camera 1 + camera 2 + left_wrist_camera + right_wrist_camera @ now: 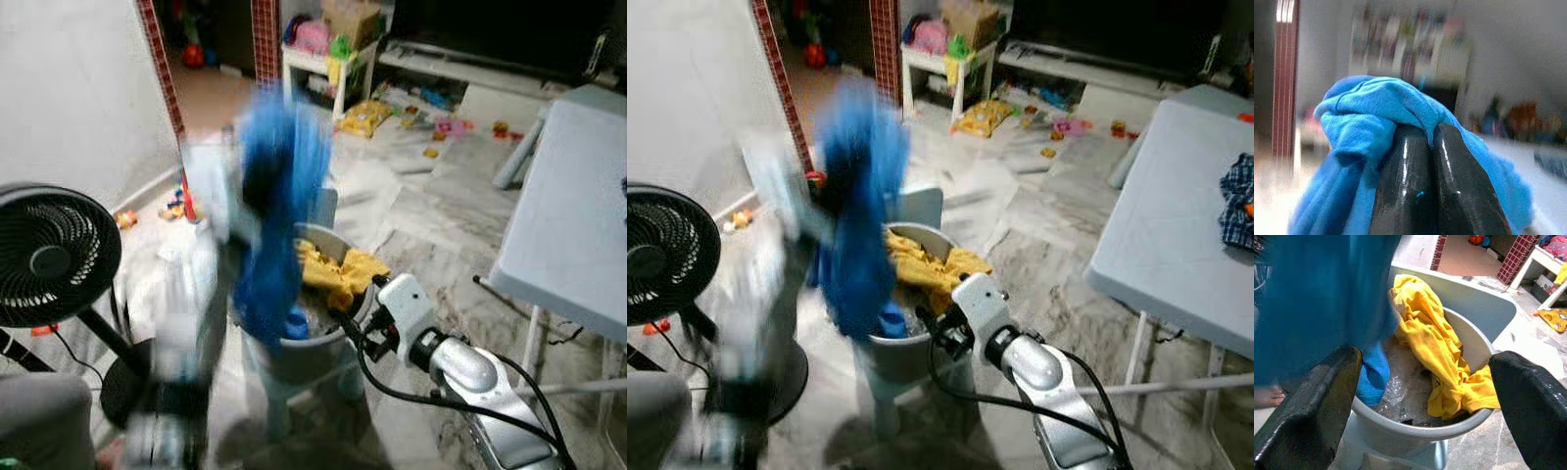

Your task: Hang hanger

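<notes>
2 grippers: left gripper point(1432, 142) pinching blue cloth point(1371, 112) above bucket rim point(1449, 431), right gripper point(1425, 387) wide apart.

The right gripper point(1422, 404) hangs with its jaws spread wide over a grey basket point(1469, 308). A yellow garment point(1435, 347) lies draped across the basket's rim toward four o'clock. A blurred blue garment point(1322, 298) hangs at ten o'clock, its lower end dipping inside the basket. Marbled floor point(1528, 338) lies beyond.

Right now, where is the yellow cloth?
In the eye views, the yellow cloth lies in the grey basket, draped over its rim, right of the blue cloth.
</notes>
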`<state>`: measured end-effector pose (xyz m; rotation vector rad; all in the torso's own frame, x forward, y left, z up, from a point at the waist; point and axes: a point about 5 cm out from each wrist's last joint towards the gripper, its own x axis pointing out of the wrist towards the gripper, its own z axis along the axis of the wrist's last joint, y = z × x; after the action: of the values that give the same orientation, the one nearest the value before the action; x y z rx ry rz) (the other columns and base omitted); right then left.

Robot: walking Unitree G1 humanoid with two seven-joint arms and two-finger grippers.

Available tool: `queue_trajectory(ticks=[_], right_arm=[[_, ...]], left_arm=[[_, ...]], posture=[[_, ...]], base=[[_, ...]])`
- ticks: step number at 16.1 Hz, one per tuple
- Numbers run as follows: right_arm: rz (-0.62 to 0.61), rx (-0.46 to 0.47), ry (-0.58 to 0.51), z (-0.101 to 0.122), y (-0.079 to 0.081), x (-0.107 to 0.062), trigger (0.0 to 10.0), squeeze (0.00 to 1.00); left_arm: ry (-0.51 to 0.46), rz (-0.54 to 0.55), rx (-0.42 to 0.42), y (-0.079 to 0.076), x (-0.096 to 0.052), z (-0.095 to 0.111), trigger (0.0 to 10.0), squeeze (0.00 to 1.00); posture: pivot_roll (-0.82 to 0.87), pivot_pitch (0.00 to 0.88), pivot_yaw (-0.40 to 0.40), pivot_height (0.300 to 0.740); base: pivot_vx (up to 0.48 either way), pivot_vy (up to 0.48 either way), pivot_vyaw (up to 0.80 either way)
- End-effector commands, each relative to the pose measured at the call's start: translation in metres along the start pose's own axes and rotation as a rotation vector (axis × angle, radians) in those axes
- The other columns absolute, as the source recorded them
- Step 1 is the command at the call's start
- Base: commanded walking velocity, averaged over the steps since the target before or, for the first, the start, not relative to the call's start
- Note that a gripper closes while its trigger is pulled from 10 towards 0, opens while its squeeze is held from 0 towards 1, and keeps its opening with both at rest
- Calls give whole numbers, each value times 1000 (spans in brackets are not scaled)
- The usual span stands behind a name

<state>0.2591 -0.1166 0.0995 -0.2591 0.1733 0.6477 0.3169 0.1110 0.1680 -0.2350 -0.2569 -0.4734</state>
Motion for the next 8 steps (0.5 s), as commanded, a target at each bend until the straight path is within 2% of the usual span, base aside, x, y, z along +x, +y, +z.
queue_trajectory(ticks=[1,2,3,4,5,8], right_arm=[[-8,-8,11,-3,-2,-1,10000,0],[-9,-9,12,-3,-3,-1,10000,0],[-11,-11,12,-3,-5,0,10000,0],[-9,-13,11,-3,-5,1,10000,0],[-7,-15,9,-3,-5,2,10000,0],[2,-19,8,-3,-4,4,10000,0]], left_arm=[[89,28,-12,3,-10,-15,0,0],[158,63,-11,6,-21,-29,0,0],[363,168,-24,16,-49,-63,0,0],[463,194,-24,19,-61,-77,0,0],[516,213,-18,21,-69,-83,0,0],[578,191,-2,21,-74,-88,0,0]], posture=[[-179,0,-2,740],[-178,0,-2,740],[-170,0,-7,740],[-167,0,-9,740],[-166,0,-10,740],[-160,0,-12,740]], base=[[0,0,0],[0,0,0],[0,0,0],[0,0,0],[0,0,0],[0,0,0]])
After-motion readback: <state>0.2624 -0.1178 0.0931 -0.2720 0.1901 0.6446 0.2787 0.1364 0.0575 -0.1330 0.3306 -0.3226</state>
